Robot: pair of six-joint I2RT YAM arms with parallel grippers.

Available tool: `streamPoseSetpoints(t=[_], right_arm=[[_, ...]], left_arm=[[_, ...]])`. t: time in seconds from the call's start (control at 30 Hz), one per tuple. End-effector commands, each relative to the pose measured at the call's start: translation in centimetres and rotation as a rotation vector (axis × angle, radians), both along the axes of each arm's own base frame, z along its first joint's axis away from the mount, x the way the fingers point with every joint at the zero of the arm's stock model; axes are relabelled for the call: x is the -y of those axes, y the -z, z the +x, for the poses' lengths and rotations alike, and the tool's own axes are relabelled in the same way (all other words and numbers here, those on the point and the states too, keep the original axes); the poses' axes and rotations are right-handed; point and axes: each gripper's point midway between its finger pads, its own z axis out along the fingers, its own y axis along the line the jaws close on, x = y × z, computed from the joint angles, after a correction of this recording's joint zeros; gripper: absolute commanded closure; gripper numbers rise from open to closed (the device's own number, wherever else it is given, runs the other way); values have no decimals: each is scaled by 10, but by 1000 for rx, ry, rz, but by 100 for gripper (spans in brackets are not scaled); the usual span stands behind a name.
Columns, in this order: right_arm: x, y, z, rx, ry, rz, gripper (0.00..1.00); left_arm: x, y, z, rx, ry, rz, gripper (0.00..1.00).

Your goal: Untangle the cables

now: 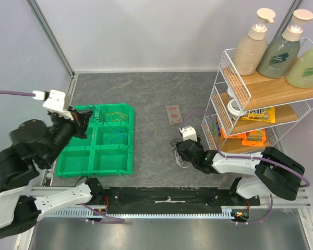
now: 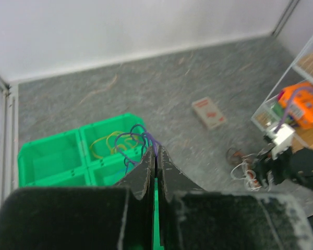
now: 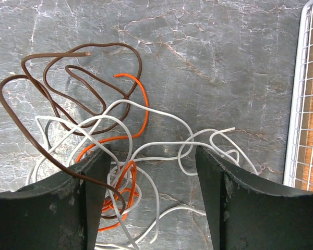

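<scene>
Straddling a tangle of brown, white and orange cables (image 3: 144, 104) on the table (image 3: 224, 52), with the right pincer (image 3: 151, 156) spread wide, one finger either side. Farther out, pinching a purple cable (image 2: 131, 139) over the green tray (image 2: 47, 161) in the tightly closed left pincer (image 2: 155, 156), with a yellow cable (image 2: 96, 148) lying in a far compartment.

Bright even light, faint shadows; left wrist view blurry, perhaps defocused.
</scene>
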Motion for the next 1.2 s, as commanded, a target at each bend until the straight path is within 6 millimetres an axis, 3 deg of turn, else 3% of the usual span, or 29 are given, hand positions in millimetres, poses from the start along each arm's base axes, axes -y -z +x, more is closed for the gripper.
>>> streamPoseSetpoints(t=[0.0, 0.13, 0.37, 0.53, 0.63, 0.97, 1.03, 1.17], right_arm=[[-8, -10, 6, 20, 0, 34, 26], [-7, -7, 4, 15, 3, 35, 26], [-11, -7, 6, 13, -2, 40, 26], [-14, -7, 6, 8, -13, 40, 26], [-14, -7, 7, 9, -12, 39, 26], [-13, -5, 4, 1, -13, 45, 26], [-13, -6, 5, 3, -12, 45, 25], [-17, -7, 6, 3, -16, 54, 25]], left_arm=[[-14, 25, 4, -62, -109, 5, 98], [-25, 22, -1, -50, -123, -23, 98], [-28, 40, -6, -103, -136, -23, 98], [-19, -9, -22, 2, 8, -162, 98], [-23, -25, -25, 36, 15, -192, 98], [-51, -24, -38, 44, -27, -197, 98], [-54, -17, -38, 28, -45, -205, 98], [-36, 14, -28, -46, -51, -173, 98]])
